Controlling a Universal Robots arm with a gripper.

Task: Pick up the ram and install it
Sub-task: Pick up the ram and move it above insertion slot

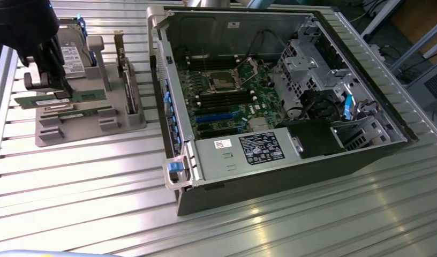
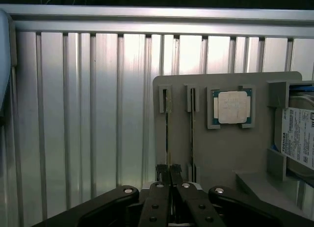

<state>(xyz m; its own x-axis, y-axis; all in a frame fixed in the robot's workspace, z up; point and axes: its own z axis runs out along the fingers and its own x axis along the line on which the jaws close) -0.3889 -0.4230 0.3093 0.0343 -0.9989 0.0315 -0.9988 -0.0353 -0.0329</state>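
Slatted table carries grey rack and computer case.

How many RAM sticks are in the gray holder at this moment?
1. The ram is above the gray holder, clamped by the shut gripper. The second stick stands in the neighbouring slot, toward the CPU. The arm may hide others.

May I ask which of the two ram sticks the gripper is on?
The ram stick farther from the processor; the gripper clamps its edge, the other stick stands free.
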